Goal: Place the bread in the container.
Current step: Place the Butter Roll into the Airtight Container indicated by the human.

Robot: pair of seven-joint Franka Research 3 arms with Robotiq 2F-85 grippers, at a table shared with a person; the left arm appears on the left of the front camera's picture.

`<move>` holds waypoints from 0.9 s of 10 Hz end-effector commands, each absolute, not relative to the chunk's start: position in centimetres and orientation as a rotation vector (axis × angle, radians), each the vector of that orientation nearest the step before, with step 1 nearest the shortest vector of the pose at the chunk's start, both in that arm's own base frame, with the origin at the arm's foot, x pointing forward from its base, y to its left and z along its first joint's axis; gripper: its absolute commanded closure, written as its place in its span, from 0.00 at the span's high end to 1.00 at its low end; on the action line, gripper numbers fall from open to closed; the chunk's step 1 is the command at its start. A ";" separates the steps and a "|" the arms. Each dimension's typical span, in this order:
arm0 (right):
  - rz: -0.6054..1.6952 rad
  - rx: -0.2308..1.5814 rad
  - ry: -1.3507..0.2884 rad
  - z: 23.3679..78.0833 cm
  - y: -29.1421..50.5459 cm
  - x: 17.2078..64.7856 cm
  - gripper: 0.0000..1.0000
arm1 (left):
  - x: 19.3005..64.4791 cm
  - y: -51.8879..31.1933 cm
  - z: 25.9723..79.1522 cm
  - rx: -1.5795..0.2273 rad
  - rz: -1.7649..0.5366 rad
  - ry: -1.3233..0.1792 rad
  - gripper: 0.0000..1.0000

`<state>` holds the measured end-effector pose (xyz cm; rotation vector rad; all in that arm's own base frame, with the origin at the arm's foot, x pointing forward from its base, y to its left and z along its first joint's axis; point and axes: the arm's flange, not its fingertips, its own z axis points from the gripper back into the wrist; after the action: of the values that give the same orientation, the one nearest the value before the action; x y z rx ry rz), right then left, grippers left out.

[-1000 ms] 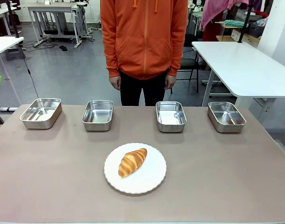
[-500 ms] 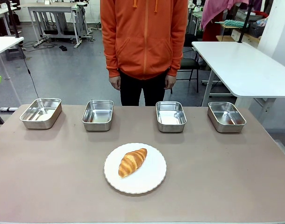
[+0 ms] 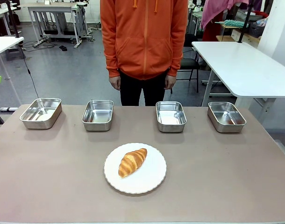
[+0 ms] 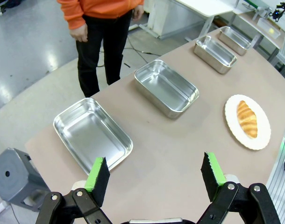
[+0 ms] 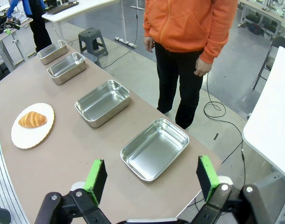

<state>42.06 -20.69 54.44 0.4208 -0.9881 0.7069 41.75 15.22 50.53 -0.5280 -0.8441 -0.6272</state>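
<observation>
Bread (image 3: pixel 132 162) lies on plate (image 3: pixel 152 179) by bench (image 3: pixel 236 177) near edge, well apart from left jaws and right jaws, both spread wide, empty, over opposite side edges.

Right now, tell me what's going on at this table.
Nothing is being handled yet. The croissant lies on a white plate near the middle of the table. Four empty steel pans sit in a row along the far edge, where a person stands with hands down. The left gripper and the right gripper hover open above the table's ends, holding nothing.
</observation>
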 end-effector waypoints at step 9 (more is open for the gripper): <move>0.710 0.423 -0.992 54.5 -20.6 42.1 1.00 | 41.8 15.4 50.6 -0.535 -0.623 -0.857 1.00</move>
<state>42.06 -20.69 54.44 0.4208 -0.9881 0.7069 41.75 15.22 50.53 -0.5280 -0.8441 -0.6272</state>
